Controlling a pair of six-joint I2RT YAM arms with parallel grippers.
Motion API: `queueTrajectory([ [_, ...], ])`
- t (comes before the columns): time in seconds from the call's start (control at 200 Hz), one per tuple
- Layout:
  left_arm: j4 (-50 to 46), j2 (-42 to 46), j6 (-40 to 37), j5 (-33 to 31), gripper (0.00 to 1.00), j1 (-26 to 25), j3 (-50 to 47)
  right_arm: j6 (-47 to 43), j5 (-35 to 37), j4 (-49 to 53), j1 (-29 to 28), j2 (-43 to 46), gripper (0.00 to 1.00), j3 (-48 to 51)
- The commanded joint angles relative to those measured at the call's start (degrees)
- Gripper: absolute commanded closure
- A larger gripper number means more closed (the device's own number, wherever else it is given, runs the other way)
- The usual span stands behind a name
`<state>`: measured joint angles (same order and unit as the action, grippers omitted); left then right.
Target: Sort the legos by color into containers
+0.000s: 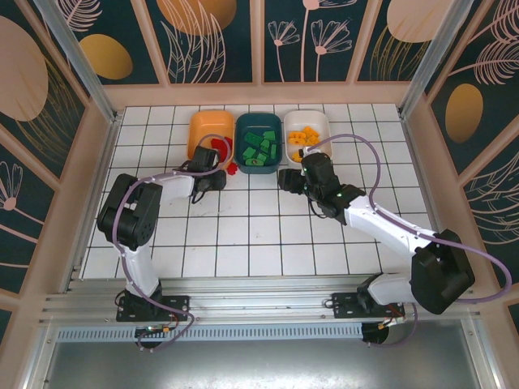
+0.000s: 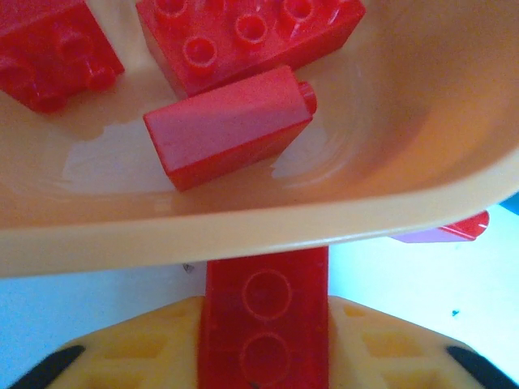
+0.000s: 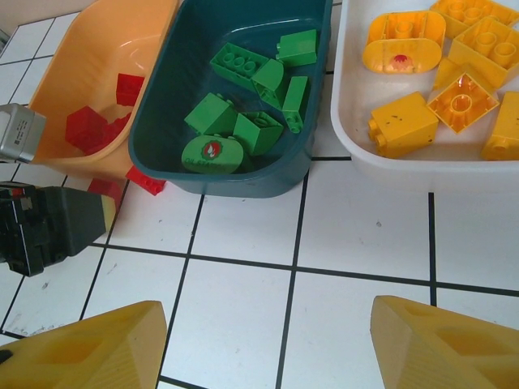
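Now my left end effector [image 2: 264, 340] is pinching a red plastic brick [image 2: 266, 288], its long axis pointing ahead toward the orange plastic tray [image 2: 243, 231].

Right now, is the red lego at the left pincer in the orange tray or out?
Out. The red lego sits in the left pincer, beneath the orange tray rim's outer side, not inside it.

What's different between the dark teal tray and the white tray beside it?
The teal tray holds green bricks; the white tray holds yellow-orange bricks. The teal tray sits in the middle of the row, the white tray at its right end. Both are shallow, rounded rectangles of similar size.
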<state>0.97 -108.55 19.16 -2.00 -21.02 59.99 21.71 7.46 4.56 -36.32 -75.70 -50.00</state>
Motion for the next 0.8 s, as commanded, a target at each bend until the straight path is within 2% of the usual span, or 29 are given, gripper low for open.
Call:
queueTrajectory([
  [0.0,-0.09,3.25,1.25,-0.47,0.7,-0.47,-2.21,-0.09,1.33,-0.79,0.3,1.25,0.32,-0.87],
  [0.21,-2.65,13.63,3.76,0.98,0.74,-0.61,-1.57,0.3,0.28,-1.64,0.31,1.02,0.32,-0.69],
  [0.355,-5.85,14.59,5.19,-0.05,0.78,-0.45,4.01,0.35,0.04,-1.36,0.21,1.12,0.33,-0.55],
  [0.455,-8.13,10.72,6.81,-0.9,0.78,0.89,10.17,0.43,-0.57,-1.43,0.21,1.52,0.33,-0.3],
  [0.626,-15.56,-3.42,8.54,-3.45,0.77,2.59,24.72,-0.27,-1.29,-0.79,0.38,1.43,0.32,-2.09],
  [0.736,-14.68,-8.08,9.84,0.03,0.75,4.4,28.86,-0.27,-2.29,-0.08,0.62,1.3,0.3,-2.84],
  [0.796,-14.29,-9.42,9.77,0.25,0.7,5.07,30.49,-0.01,-2.92,0.09,0.63,1.33,0.3,-2.78],
])
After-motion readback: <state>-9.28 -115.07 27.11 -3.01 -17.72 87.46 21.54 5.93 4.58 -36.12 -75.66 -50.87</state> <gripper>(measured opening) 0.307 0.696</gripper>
